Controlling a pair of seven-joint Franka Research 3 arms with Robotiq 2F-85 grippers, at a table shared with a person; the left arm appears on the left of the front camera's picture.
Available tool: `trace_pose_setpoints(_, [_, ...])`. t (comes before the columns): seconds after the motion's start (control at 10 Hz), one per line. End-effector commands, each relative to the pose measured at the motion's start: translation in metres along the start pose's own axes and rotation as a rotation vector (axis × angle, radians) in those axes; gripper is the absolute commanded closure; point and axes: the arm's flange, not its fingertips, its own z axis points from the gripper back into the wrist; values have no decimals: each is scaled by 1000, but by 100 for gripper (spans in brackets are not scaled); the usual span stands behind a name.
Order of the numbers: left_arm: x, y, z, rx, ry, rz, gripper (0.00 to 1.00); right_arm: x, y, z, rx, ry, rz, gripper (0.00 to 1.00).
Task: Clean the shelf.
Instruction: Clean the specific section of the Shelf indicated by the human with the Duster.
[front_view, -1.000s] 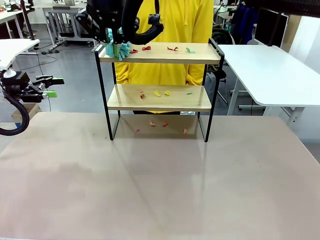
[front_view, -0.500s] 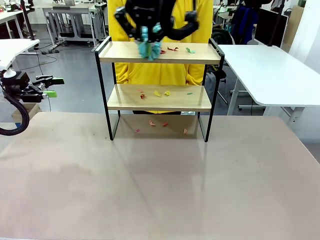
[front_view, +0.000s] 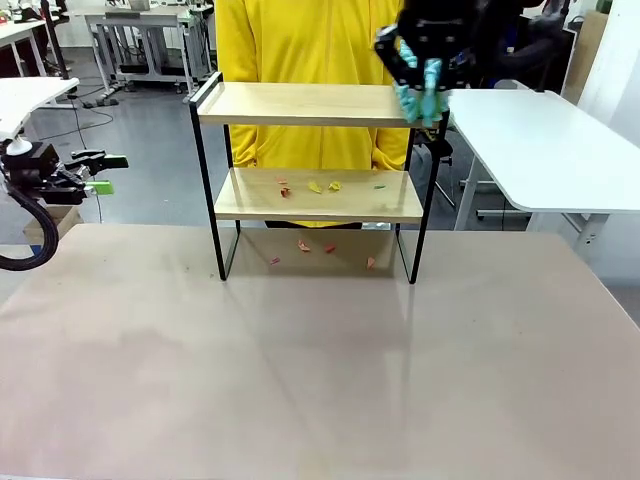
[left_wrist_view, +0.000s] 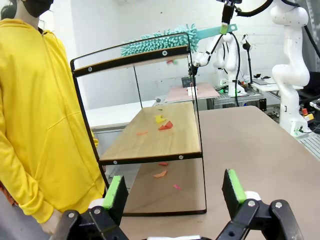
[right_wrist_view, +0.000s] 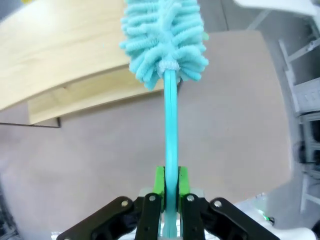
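The shelf (front_view: 310, 104) stands at the far middle of the table, and its top board is bare. Small coloured scraps (front_view: 312, 186) lie on its lower board, and more scraps (front_view: 326, 247) lie on the table under it. My right gripper (front_view: 430, 62) hangs over the shelf's right end, shut on the handle of a teal fluffy duster (front_view: 422, 97). In the right wrist view the duster (right_wrist_view: 164, 40) points past the top board (right_wrist_view: 65, 50), clamped in my right gripper (right_wrist_view: 170, 186). My left gripper (front_view: 100, 172) waits open at the far left, and from it (left_wrist_view: 175, 190) I see the shelf (left_wrist_view: 150, 135) side-on.
A person in a yellow hoodie (front_view: 300, 40) stands just behind the shelf, hands down. A white side table (front_view: 540, 140) sits to the right of the shelf, and another white table (front_view: 25, 95) is at the left. The beige table (front_view: 320, 370) stretches wide in front.
My right gripper has swept the duster along the top board from its left end to its right end. The scraps that lay on that board are gone. The left arm has stayed still.
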Motion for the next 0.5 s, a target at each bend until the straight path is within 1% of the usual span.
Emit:
trace_pose_setpoints(0.0, [3,-2,0,2,0,-5,0,-11,-19,4,-17,-64,67,87])
trace_pose_setpoints(0.1, [3,-2,0,2,0,-5,0,-16,-16,11,33,-116,134,87])
trace_pose_setpoints(0.2, [3,-2,0,2,0,-5,0,-5,-9,4,-9,-18,30,87])
trace_pose_setpoints(0.4, [3,-2,0,2,0,-5,0,-5,-9,4,-9,-18,30,87])
